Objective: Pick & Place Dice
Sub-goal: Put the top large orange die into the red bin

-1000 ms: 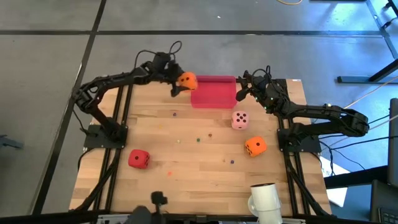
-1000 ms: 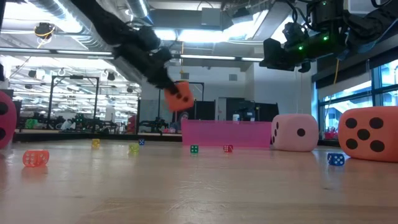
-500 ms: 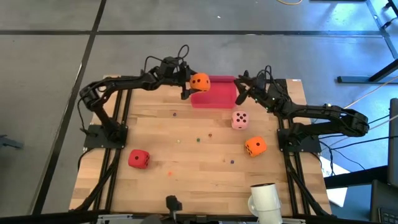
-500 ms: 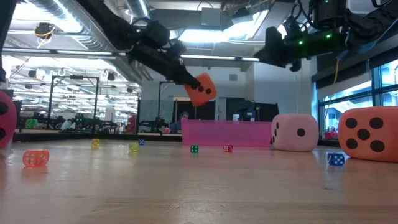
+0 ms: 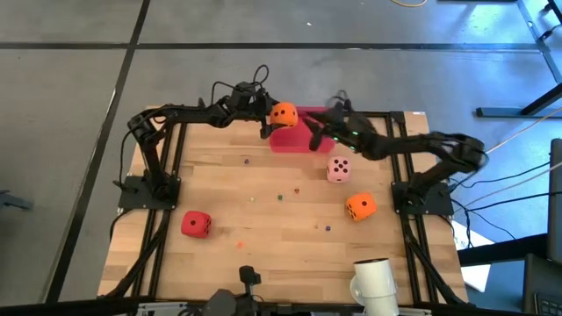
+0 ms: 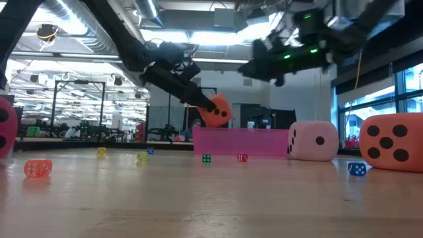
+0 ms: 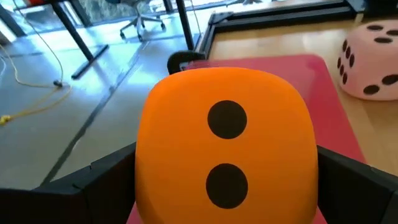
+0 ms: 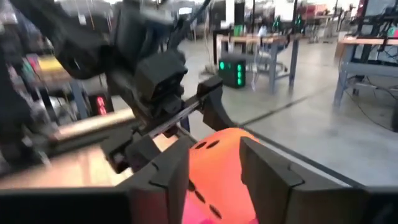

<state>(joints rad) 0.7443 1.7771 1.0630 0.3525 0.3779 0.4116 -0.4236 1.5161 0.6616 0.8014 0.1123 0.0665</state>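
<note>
Orange die (image 5: 283, 113) clamped in left gripper (image 5: 272, 116) over the tray (image 5: 303, 140) edge — you'd hold it up there next as the other gripper comes in to it; right gripper (image 5: 316, 132) nearby, fingers apart.

Two dark jointed arms (image 5: 184, 112), black cables

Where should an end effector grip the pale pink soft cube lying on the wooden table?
Probably from above, closing on two opposite side faces of the pale pink soft cube: it sits flat on the wooden table, apart from the pink-red tray and the other dice.
</note>
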